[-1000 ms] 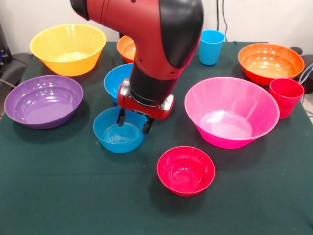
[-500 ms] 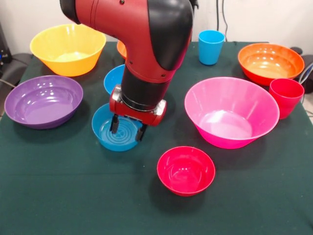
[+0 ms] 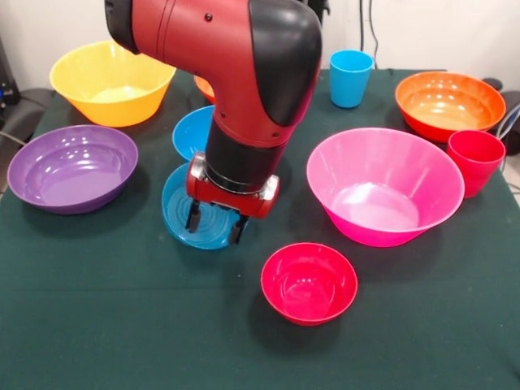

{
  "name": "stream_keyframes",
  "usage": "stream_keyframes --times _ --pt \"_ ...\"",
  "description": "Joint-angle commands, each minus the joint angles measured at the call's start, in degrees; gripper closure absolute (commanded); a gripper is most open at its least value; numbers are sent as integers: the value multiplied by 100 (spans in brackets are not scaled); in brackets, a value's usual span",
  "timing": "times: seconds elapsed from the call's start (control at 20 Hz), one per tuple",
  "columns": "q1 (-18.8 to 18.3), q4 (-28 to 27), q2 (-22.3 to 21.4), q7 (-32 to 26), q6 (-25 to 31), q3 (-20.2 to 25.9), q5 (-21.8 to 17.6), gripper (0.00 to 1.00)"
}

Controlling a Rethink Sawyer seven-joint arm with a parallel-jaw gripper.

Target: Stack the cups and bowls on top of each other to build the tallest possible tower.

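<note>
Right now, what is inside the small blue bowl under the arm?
The gripper reaches down into the small blue bowl, which looks tilted. Its ringed bottom shows, with nothing else inside. The arm covers the bowl's far part.
</note>
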Motion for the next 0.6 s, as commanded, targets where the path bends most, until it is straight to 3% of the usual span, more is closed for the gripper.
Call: stream_keyframes --times 0.05,0.6 --pt "18 301 198 109 102 714 -356 0" --pt "289 624 -195 448 510 568 -213 0"
